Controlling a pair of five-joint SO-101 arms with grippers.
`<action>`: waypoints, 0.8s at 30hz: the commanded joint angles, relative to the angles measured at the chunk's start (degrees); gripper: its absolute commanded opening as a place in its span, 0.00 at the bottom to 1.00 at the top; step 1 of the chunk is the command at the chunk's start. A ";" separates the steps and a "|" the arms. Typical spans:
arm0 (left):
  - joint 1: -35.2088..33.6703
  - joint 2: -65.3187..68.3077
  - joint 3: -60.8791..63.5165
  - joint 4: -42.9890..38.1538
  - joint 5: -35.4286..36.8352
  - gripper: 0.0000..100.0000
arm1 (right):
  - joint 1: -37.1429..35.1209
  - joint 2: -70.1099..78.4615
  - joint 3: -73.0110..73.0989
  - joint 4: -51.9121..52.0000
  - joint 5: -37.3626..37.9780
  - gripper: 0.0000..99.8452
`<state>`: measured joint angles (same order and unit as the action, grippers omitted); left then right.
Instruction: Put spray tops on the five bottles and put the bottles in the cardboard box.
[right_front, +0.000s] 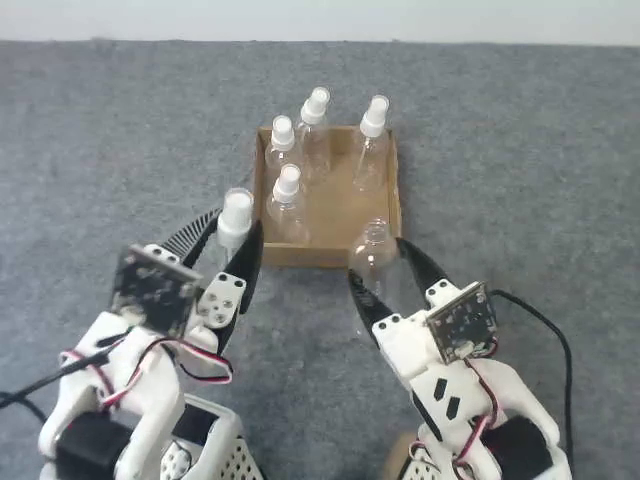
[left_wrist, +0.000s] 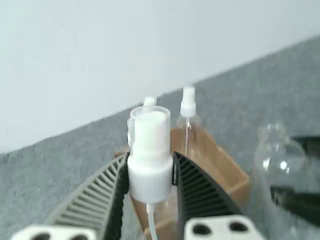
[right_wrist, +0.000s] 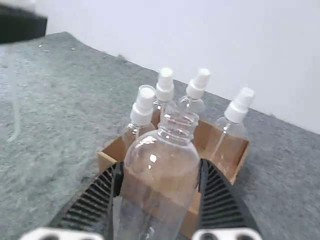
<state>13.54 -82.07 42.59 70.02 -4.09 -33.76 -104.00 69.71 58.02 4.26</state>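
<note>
The left gripper (left_wrist: 148, 162) is clamped on a white plastic spray top (left_wrist: 148, 132). Its ribbed black fingers (left_wrist: 195, 190) press the wide collar from both sides. A thin clear dip tube (left_wrist: 150, 220) hangs below the collar. The top looks rigid and very light. The collar is the correct place to hold it, because the nozzle is narrower and the tube would probably bend.

The right gripper (right_wrist: 160, 172) is closed around a clear, round-shouldered plastic bottle (right_wrist: 157, 155) with its threaded neck open. The black fingers (right_wrist: 215, 200) grip the body just below the shoulder. The bottle appears empty, so it should be light, with smooth, glossy walls that may slip or dent under a hard squeeze. Apply moderate pressure at the shoulder, where the wall is probably stiffest.

From the high view, the held top (right_front: 236, 212) sits just outside the near left corner of the shallow brown cardboard box (right_front: 395, 190). The held bottle (right_front: 372, 250) is at the box's near right corner.

Four capped clear bottles (right_front: 288, 185) stand upright inside the box. The box rests on a grey felt-like table cover (right_front: 100, 150), whose nap should offer some friction.
</note>
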 joint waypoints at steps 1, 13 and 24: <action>-0.18 -1.49 -2.77 -5.80 3.25 0.01 | -1.27 -0.04 -0.62 -0.40 -0.18 0.04; -0.35 -1.58 -3.21 -18.29 9.58 0.01 | -2.95 -0.04 10.37 -18.07 -0.09 0.04; -0.26 -1.58 -3.30 -26.64 16.97 0.01 | -6.64 0.04 17.85 -32.22 0.00 0.04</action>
<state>13.54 -83.21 42.59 47.16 10.07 -38.77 -103.03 87.12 31.56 4.26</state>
